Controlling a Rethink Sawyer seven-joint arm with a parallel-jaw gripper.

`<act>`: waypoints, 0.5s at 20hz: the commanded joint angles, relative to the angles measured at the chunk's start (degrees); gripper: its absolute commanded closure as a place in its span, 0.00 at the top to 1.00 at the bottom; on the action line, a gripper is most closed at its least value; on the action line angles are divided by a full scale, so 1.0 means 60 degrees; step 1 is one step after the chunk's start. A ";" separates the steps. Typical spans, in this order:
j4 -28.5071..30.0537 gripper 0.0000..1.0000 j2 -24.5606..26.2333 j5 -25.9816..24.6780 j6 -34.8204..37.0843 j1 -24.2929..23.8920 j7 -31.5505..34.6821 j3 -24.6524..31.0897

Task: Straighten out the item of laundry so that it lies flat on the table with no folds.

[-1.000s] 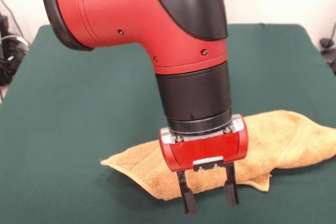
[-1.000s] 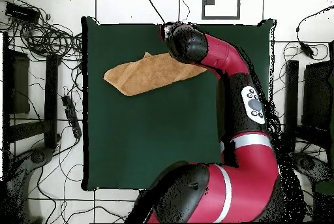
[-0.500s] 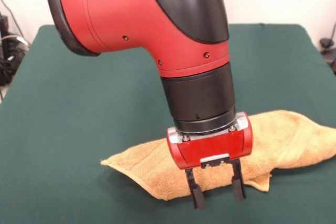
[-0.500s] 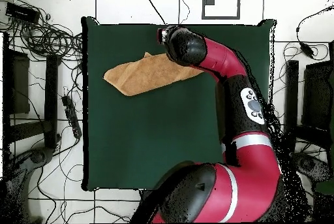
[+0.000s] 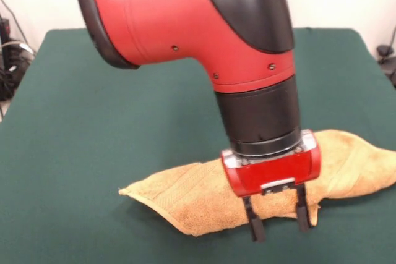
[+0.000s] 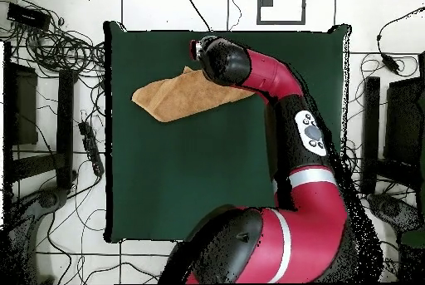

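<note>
Hovering low over the near edge of the towel (image 5: 198,199), the end effector (image 5: 278,221) has its two dark fingers (image 5: 254,224) spread apart and nothing between them. That orange-tan towel lies bunched in a long, folded heap on the green worktop (image 5: 93,134), one border band showing along its front. From overhead, the towel (image 6: 174,97) sits toward one side of the worktop (image 6: 191,182), the arm's (image 6: 278,82) wrist covering one end.

The towel (image 5: 204,199) is fluffy, rough terry cloth. The desk (image 5: 93,128) has a matt, felt-like top. The arm (image 5: 185,23) is smooth, glossy plastic.
</note>
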 commanded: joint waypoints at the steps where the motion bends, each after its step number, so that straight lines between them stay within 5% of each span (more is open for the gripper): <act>1: 0.0952 1.00 -0.0158 -0.0284 0.1336 0.0784 0.0608 0.0085; 10: 0.0495 1.00 0.0026 -0.0230 0.2314 0.1085 0.0751 -0.0300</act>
